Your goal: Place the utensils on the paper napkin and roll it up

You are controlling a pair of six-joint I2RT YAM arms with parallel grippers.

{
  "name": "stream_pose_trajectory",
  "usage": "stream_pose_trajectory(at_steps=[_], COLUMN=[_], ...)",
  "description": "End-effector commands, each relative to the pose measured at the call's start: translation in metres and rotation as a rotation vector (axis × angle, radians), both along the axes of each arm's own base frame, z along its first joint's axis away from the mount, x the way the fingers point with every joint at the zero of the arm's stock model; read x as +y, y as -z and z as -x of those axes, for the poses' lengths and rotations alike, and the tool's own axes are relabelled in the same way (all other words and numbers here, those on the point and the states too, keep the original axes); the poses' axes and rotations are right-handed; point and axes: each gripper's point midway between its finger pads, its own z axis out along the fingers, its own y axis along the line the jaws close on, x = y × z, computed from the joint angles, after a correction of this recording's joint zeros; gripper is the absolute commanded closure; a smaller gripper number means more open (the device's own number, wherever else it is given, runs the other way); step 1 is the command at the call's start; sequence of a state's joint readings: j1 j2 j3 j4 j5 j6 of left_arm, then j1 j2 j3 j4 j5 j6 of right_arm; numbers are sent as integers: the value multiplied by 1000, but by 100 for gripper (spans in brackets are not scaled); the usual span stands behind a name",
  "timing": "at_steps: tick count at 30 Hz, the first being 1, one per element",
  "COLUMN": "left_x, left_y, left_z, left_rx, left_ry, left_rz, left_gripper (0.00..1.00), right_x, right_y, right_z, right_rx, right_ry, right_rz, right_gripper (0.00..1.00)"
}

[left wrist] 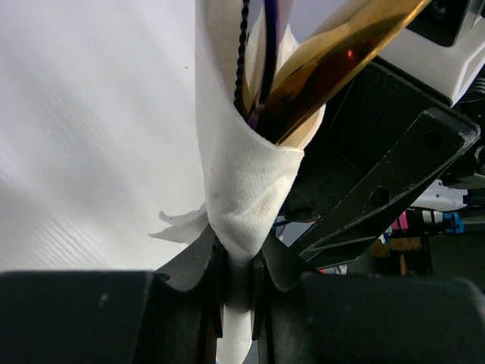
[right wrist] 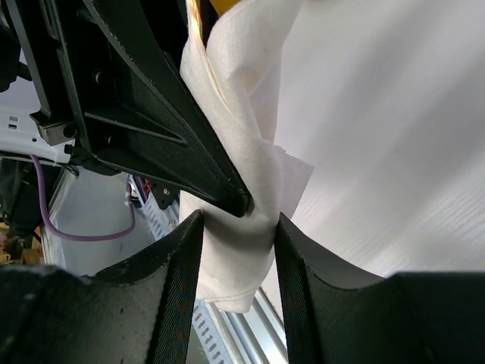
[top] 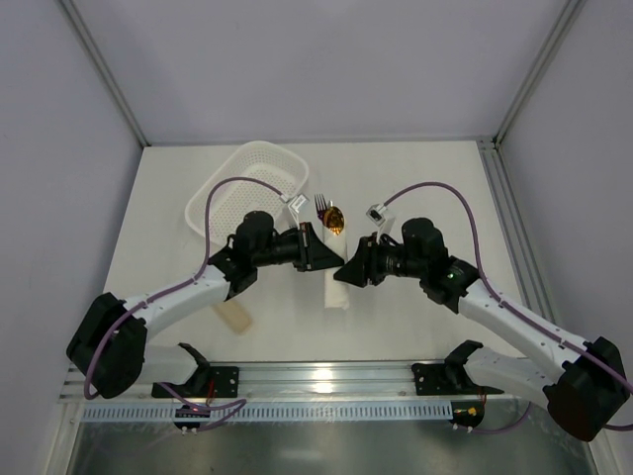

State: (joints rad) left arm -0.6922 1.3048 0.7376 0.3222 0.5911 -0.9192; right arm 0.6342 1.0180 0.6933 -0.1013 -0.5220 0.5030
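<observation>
- Pinching the thin white paper napkin [left wrist: 242,174], the left gripper [left wrist: 236,265] has its black jaws nearly together on a narrow, twisted part of the roll.
- Wound into a tube around the utensils, the paper napkin is held above the middle of the white table [top: 435,198], running from far to near between the two grippers.
- At the far end of the tube, the shiny gold-bowled spoon [top: 336,220] and the dark purplish fork [top: 321,207] stick out side by side.
- On the right, the right gripper [right wrist: 239,235] has its jaws partly apart around the same roll, not yet closed on it; the paper is between both fingers [right wrist: 182,288].
- The roll is lifted off the table.
- A white perforated plastic basket [top: 252,188] stands at the far left, well apart from the roll.
- A flat beige rectangular slab [top: 237,315] lies at the near left, just beside the left arm.
</observation>
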Motion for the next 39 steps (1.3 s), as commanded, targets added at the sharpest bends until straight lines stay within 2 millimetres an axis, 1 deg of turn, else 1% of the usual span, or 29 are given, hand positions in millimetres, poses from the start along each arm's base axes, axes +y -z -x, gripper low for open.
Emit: stream_pose_trajectory(at_steps=[1,5,8,9,10,11,12,14,18,22,23,24,26,27,29,32,33,36,39], left_x=[-5,-5,-5,-5,-5,-6,-6,-6,-5,-5,-5,-5,-5,-6,-6,-6,-6,-6,-6], left_y=[-67,-71,-75,-78,-80,-81,-83,-90,-101,-105,-106,-106,-106,-105,-104,-100,-99,-98,-98], left_z=[0,2,4,6,6,7,9,12,18,24,25,25,28,28,29,30,30,32,32], left_rx=[-166,-174,-182,-188,-193,-189,-192,-202,-226,-228,-227,-226,-222,-212,-206,-199,-198,-197,-201], left_ry=[20,30,34,43,47,51,62,74,95,132,134,138,153,161,169,172,172,180,184], left_rz=[147,157,175,187,194,201,209,238,287,296,296,297,297,291,284,275,275,272,273], left_gripper=[100,100,100,100,100,100,100,100,100,99,98,95,91,84,80,70,62,60,61], right_x=[5,6,5,7,6,6,7,8,9,7,8,8,7,7,6,5,5,5,5], right_y=[-7,-10,-12,-18,-17,-19,-19,-22,-31,-36,-38,-41,-44,-47,-53,-62,-65,-70,-73], right_z=[7,9,12,10,11,12,13,17,24,26,27,27,28,28,30,30,30,31,32], right_rx=[-40,-52,-62,-92,-91,-101,-104,-116,-143,-167,-172,-184,-192,-205,-222,-248,-255,-267,-278], right_ry=[-48,-61,-69,-70,-71,-74,-79,-99,-130,-131,-138,-139,-133,-133,-135,-127,-129,-130,-133], right_rz=[-34,-58,-71,-92,-93,-102,-107,-132,-176,-192,-201,-212,-221,-228,-248,-274,-282,-298,-317], right_gripper=[56,57,60,64,66,69,73,75,83,90,91,95,96,96,96,96,96,96,96])
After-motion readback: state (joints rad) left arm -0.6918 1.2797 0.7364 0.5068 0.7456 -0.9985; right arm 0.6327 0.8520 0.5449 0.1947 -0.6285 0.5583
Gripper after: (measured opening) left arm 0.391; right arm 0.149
